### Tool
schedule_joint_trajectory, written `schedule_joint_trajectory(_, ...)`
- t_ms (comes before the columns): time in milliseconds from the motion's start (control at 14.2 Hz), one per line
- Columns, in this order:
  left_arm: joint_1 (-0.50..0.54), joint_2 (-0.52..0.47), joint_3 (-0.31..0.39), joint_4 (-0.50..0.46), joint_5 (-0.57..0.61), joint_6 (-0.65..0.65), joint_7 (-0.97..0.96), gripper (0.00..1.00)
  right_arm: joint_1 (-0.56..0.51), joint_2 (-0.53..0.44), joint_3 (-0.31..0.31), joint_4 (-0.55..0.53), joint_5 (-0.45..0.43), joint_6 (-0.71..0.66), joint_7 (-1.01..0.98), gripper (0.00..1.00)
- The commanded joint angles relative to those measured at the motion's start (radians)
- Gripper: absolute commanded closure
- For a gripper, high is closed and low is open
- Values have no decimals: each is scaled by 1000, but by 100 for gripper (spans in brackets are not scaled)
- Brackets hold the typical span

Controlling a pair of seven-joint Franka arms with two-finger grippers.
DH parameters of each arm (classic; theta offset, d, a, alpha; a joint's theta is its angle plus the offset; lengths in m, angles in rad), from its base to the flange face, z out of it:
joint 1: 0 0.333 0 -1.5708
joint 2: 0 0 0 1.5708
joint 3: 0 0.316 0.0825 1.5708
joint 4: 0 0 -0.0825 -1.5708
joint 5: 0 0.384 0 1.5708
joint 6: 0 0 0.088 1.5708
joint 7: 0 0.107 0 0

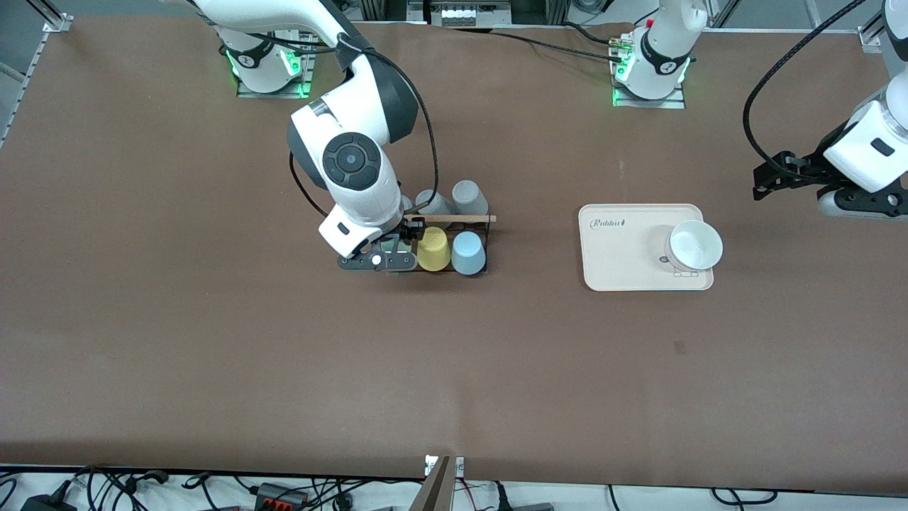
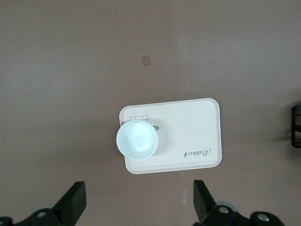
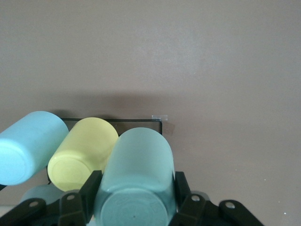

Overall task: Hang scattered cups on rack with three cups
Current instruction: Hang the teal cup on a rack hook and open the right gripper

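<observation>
Right hand (image 3: 136,207) around green cup (image 3: 136,169)

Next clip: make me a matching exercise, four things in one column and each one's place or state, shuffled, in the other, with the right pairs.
1. sage green cup
2. yellow cup
3. white cup
4. left gripper

A. on the cream tray
B. open, up in the air at the left arm's end of the table, waiting
C. on the rack, beside the light blue cup
D. clamped in the right gripper at the rack

Pairs: 1-D, 2-C, 3-A, 4-B
</observation>
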Motion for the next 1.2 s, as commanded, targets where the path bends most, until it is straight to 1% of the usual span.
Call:
schedule_joint_trajectory(0, 15, -12, -12, -8, -11, 8, 6, 0, 8, 23, -8, 27, 16, -14, 13, 75)
schedule_joint_trajectory(141, 15, -12, -12, -8, -11, 8, 6, 0, 6, 35, -8, 27, 16, -12, 13, 75)
schedule_joint_trajectory(211, 15, -12, -12, -8, -11, 8, 6, 0, 8, 43, -8, 27, 29, -12, 13, 75)
schedule_joint_trajectory(352, 15, -13, -12, -11, -11, 7, 6, 0, 0, 48, -8, 27, 110, -12, 16, 75)
schedule_joint_trajectory(1127, 13, -13, -12, -8, -13, 8, 4, 0, -4, 106, -13, 25, 88, -8, 9, 75)
